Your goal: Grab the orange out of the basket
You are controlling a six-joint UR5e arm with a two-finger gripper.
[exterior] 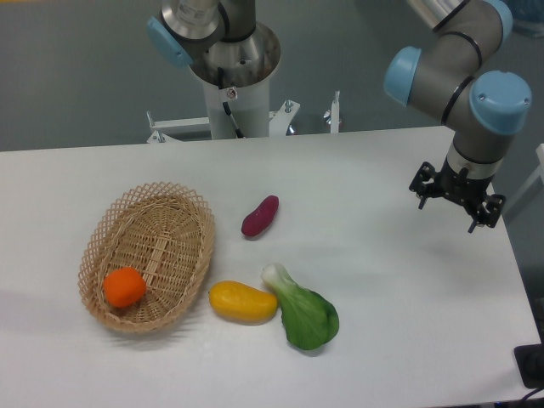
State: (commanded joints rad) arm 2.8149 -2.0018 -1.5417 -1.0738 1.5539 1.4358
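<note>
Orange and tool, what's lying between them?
In the camera view, between the orange and tool: the basket wall, purple sweet potato, then bare table.

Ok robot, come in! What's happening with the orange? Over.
Hand far right, above table, holding nothing. Orange sits in basket, near end. Nothing on top of it.

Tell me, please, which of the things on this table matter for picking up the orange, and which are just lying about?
Belong to the job:
orange, lying in the near end of the basket
wicker basket
gripper, off to the far side of the table, holding nothing

Just lying about:
purple sweet potato
yellow mango-like fruit, beside the basket
bok choy
</note>
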